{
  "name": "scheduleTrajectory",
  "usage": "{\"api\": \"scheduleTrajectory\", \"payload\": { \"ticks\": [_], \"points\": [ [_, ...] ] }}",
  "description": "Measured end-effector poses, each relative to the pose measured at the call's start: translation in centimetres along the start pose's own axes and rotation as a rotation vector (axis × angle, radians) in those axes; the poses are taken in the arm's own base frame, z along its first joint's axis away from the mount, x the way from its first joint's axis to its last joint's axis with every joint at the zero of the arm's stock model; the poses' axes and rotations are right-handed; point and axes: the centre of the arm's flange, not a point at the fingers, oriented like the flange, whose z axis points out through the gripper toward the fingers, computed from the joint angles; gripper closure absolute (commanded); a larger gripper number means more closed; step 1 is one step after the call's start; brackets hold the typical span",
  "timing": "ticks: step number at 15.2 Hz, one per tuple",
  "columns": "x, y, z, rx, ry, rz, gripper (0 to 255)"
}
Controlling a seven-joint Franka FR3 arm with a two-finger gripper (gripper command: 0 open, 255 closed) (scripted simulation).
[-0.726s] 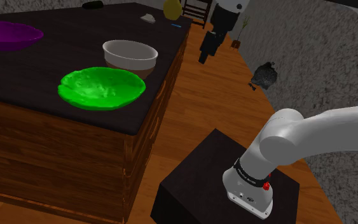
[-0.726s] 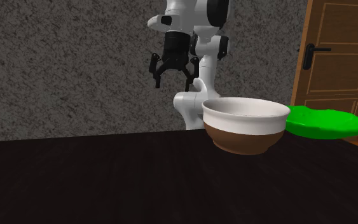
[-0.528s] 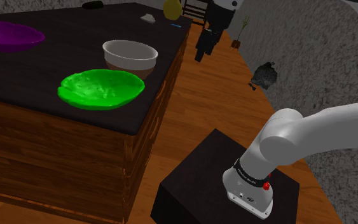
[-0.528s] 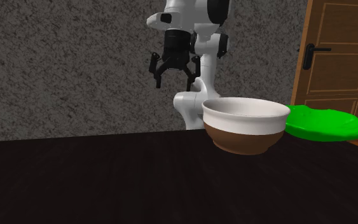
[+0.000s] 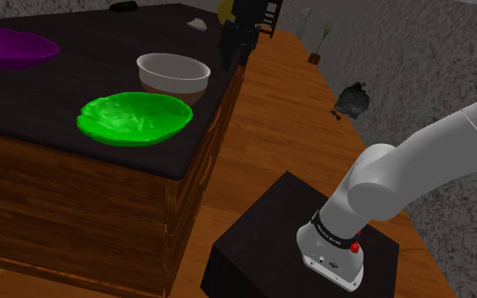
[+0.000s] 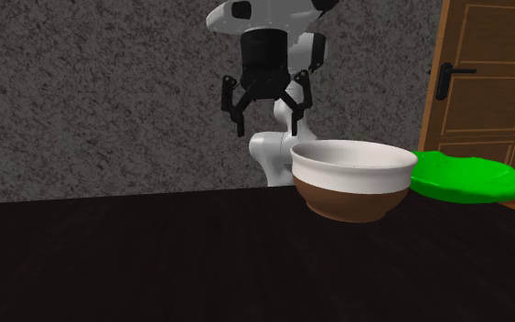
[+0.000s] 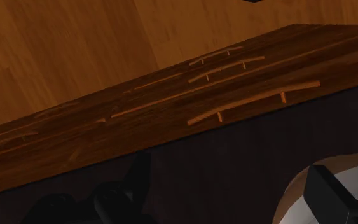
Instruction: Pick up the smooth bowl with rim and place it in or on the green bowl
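The bowl (image 5: 173, 78) has a white rim band and a brown lower half, and it stands upright on the dark tabletop (image 5: 67, 85) near the edge that faces the arm. The green bowl (image 5: 135, 117) lies just in front of it in the shoulder view, almost touching. In the second exterior view the green bowl (image 6: 470, 176) lies to the right of and behind the white and brown bowl (image 6: 351, 178). My black gripper (image 5: 230, 59) hangs open above that table edge, beside the bowl and apart from it. Its fingers (image 6: 238, 117) stand wide with nothing between them. From the wrist, part of the bowl's pale rim (image 7: 296, 191) shows near one finger (image 7: 327, 191).
A purple bowl (image 5: 12, 46) sits at the shoulder view's far left. Small objects (image 5: 198, 24) lie at the table's back. Drawer fronts with handles (image 7: 254, 102) run below the tabletop. My dark stand (image 5: 270, 237) is on the wood floor; a wooden door (image 6: 484, 73) is behind the green bowl.
The gripper has swung from above the floor towards the shoulder view's left, arriving over the table's edge close to the white and brown bowl. It stayed open. The bowls have not moved.
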Motion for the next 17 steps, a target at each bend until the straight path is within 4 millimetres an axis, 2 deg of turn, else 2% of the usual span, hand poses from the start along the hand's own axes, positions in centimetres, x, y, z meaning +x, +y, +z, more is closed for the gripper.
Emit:
{"api": "scheduleTrajectory", "payload": {
  "ticks": [4,7,14,17],
  "points": [
    [5.3,-1.6,0.1,0.066,-0.032,-0.005,0],
    [8.3,-2.8,0.5,0.108,-0.053,-0.009,0],
    [8.7,-3.6,3.7,0.117,-0.057,-0.009,0],
    [8.7,-3.6,4.1,0.117,-0.057,-0.009,0]
  ]
}}
